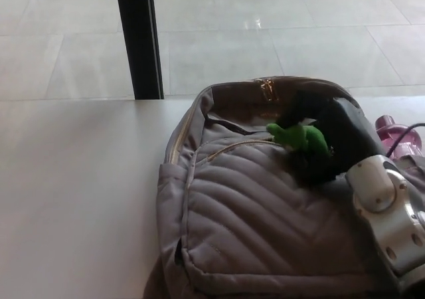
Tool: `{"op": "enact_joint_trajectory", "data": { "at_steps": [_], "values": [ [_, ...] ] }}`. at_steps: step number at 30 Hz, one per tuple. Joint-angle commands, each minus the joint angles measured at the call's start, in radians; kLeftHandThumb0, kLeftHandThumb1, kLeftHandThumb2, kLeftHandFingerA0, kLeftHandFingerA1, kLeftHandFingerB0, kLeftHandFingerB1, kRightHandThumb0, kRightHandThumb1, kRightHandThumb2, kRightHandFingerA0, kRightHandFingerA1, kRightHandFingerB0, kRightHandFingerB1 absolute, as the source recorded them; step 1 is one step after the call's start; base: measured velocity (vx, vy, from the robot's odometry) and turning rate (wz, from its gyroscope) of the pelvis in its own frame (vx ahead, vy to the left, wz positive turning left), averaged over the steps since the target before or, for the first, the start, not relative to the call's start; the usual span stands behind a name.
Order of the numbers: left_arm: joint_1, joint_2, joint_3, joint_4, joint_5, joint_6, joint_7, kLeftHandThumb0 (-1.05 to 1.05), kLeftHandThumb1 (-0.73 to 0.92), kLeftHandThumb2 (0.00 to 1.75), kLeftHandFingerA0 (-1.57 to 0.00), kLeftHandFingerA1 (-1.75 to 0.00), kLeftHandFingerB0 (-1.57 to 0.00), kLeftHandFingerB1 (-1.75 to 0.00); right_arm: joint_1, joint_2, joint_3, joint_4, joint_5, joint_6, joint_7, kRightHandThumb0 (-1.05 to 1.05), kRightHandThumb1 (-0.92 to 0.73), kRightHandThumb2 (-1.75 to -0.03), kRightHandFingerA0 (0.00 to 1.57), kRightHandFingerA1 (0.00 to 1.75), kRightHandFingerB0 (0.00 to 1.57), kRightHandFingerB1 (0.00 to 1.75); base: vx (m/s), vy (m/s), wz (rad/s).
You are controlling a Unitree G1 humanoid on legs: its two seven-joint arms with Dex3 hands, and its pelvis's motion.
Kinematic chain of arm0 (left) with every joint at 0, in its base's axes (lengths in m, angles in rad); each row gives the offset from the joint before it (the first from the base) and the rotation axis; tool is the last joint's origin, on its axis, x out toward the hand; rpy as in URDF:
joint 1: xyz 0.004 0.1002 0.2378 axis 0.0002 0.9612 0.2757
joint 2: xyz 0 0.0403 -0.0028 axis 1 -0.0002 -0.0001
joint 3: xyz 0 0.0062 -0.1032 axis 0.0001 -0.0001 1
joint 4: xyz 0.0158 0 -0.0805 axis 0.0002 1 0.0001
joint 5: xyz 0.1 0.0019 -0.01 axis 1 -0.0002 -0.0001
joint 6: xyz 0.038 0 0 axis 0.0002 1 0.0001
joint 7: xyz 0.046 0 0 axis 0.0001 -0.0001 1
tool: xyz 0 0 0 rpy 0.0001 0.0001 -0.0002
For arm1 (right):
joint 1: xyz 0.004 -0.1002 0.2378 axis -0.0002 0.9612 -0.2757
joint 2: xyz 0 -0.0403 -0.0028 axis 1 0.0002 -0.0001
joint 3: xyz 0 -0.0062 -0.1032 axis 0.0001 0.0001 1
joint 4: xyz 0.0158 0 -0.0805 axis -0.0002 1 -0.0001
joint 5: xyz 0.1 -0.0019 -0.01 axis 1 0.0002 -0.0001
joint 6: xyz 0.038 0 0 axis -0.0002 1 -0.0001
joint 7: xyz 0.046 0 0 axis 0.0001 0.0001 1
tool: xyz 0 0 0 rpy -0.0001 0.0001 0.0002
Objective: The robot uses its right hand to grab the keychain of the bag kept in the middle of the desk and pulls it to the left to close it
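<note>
So on the far left it's just bare white desk (73, 193), nothing sitting on that part. Behind it a black post (138, 40) stands upright against the pale tiled floor (265, 33).

Moving right you hit the bag (259, 226), a grey quilted backpack lying on the desk with its front face up. It fills most of the right half of the head view and runs off the bottom edge. A gold zipper track (178, 134) curves up its left side, and the top compartment gapes open, so you can see into the dark lining. There's a second, shorter gold zipper (229, 148) on the front pocket just below that opening.

The keychain (300, 138) is a little bright green soft toy, sitting at the upper right of the bag, right by the edge of the open mouth. The right hand (329, 143) is on it, black fingers curled tight around the toy, with the green bit poking out on the left side of the grip. The silver wrist (388, 209) comes in from the bottom right corner, over the bag.

Past the hand at the right edge there's something pink (393, 130); can't tell what it is.
</note>
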Motion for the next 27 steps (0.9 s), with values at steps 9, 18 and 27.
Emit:
{"op": "enact_joint_trajectory", "data": {
  "at_steps": [9,18,27],
  "values": [
    [-0.01,0.013,-0.003,-0.002,-0.007,-0.005,0.004,-0.87,0.9,0.66,-0.49,-0.65,-0.39,-0.47,-0.061,0.024,0.188,-0.04,-0.093,0.079,0.147,-0.28,-0.7,-0.81,0.96,1.51,0.7,0.63,0.0,0.0,0.0],
    [-0.024,-0.002,-0.001,0.001,-0.01,-0.012,0.019,-0.89,0.92,0.72,-0.47,-0.7,-0.36,-0.51,-0.051,0.113,0.237,0.015,-0.118,0.053,0.099,-0.22,-0.62,-1.04,0.82,1.75,0.73,1.62,0.0,0.0,0.0],
    [-0.035,-0.014,-0.014,-0.001,-0.002,-0.027,0.034,-0.91,0.92,0.71,-0.5,-0.71,-0.4,-0.53,-0.153,0.212,0.264,0.11,-0.159,0.074,0.085,-0.19,-0.57,-1.02,0.88,1.75,0.77,1.47,0.0,0.0,0.0]
  ]
}}
